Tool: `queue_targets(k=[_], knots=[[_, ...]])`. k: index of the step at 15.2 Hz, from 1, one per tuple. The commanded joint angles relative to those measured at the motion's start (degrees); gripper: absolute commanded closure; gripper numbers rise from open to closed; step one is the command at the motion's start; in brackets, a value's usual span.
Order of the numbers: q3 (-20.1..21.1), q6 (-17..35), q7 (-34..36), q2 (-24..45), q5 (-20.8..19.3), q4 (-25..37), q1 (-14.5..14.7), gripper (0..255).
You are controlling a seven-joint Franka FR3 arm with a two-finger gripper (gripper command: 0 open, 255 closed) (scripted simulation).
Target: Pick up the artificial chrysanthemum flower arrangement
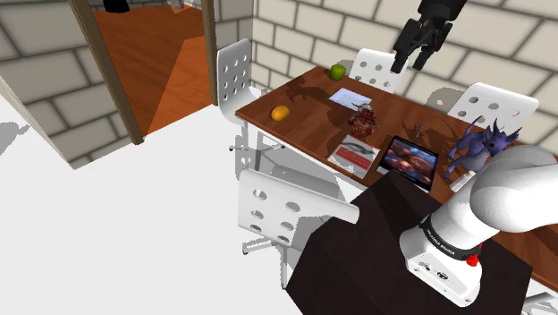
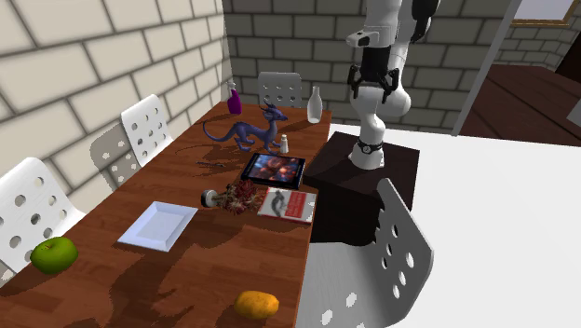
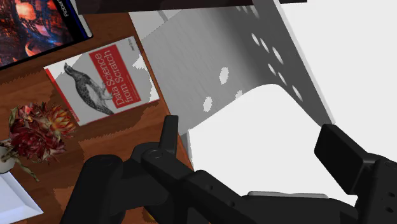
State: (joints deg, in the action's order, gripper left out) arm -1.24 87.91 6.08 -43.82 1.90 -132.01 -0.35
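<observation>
- Chrysanthemum arrangement (image 2: 240, 196), dark red blooms, is resting on the brown table (image 2: 214, 266), far below the jaws and off to one side of them, not between them.
- Jaws are hanging high above the table, fingers (image 3: 168, 137) standing wide apart and gripping nothing at all.
- A white chair (image 3: 254, 95) is showing in the gap between the jaws in the wrist view.
- A book (image 3: 102, 79) is lying just beside the flowers, on the jaws' side of them; a white plate (image 2: 158, 225) is sitting on their other side.
</observation>
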Motion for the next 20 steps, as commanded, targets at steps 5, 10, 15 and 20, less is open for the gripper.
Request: queue_targets(k=[5,10,15,20], knots=[[-5.0,4.3,-6.5,2.8,-2.4,-1.8,-0.8,0],[-11.3,9.8,-14.6,8.4,-4.7,-2.2,-1.6,0],[-17.4,15.2,-23.0,16.0,-5.4,-0.4,-1.9,0],[-23.3,20.0,-31.9,25.6,-3.8,3.4,-1.5,0]])
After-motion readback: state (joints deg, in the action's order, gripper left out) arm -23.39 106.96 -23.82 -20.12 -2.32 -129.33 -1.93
